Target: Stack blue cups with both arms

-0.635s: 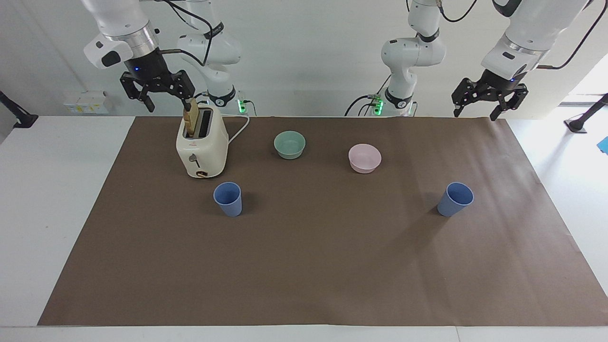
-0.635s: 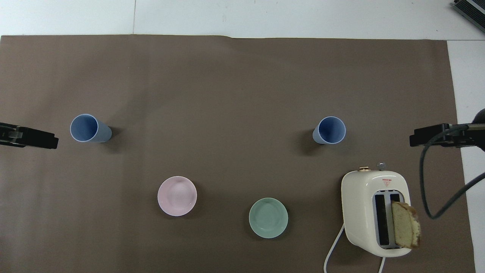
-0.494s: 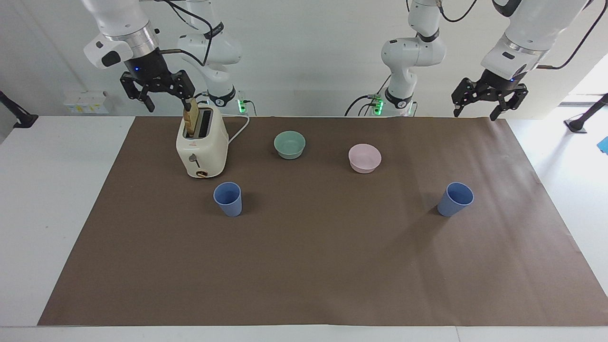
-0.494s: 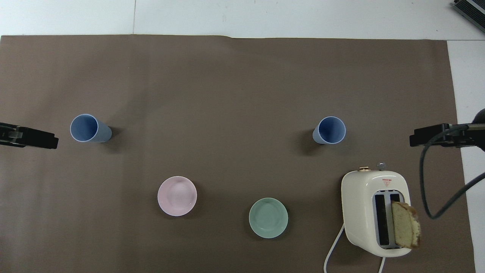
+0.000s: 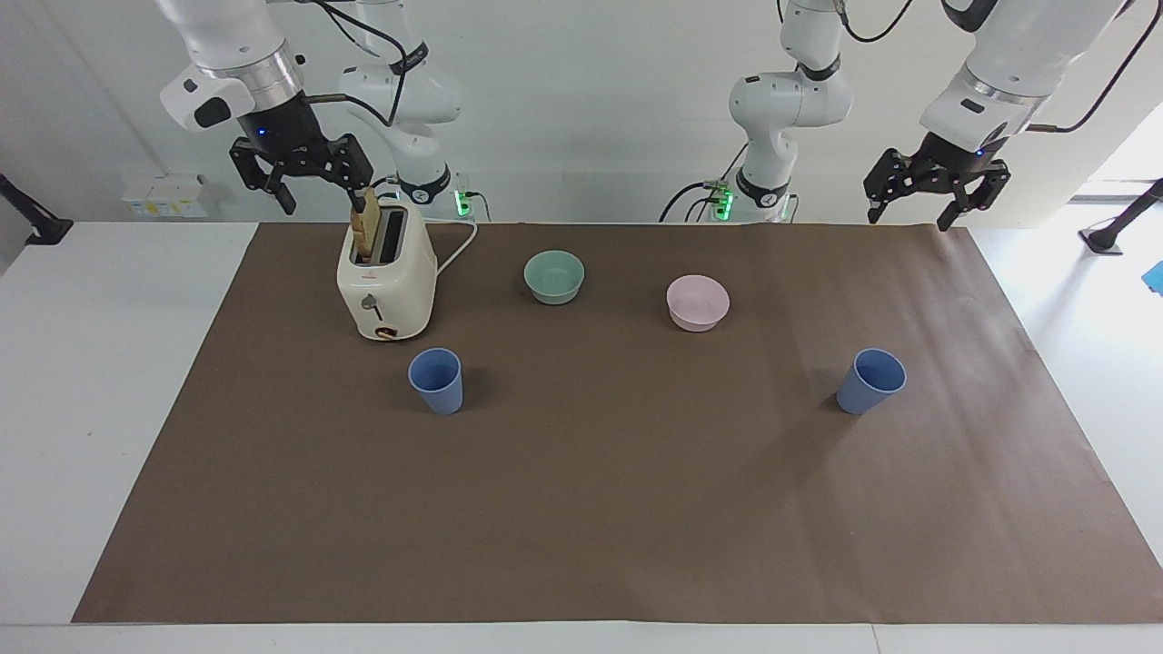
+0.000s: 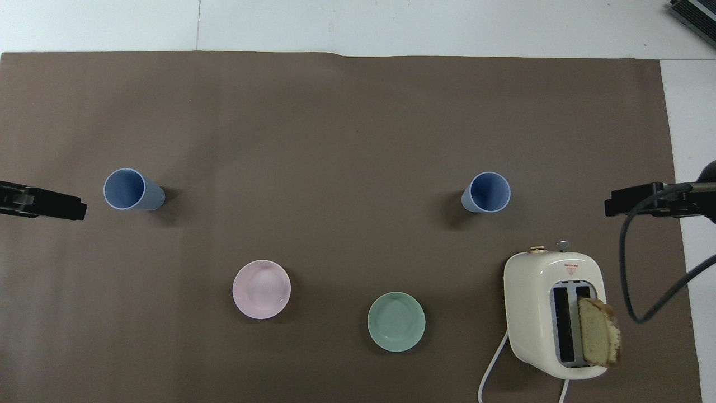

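Two blue cups stand upright and apart on the brown mat. One cup (image 5: 436, 380) is toward the right arm's end, just farther from the robots than the toaster; it also shows in the overhead view (image 6: 486, 192). The other cup (image 5: 870, 380) is toward the left arm's end and shows in the overhead view too (image 6: 133, 189). My right gripper (image 5: 324, 204) (image 6: 632, 204) hangs open and empty, raised over the mat's edge beside the toaster. My left gripper (image 5: 909, 218) hangs open and empty, raised over the mat's side edge at its own end (image 6: 56, 204).
A cream toaster (image 5: 386, 277) with a bread slice (image 5: 366, 227) in one slot stands toward the right arm's end. A mint-green bowl (image 5: 554, 275) and a pink bowl (image 5: 698, 302) sit nearer to the robots than the cups. The bases of my two white arms stand at the back.
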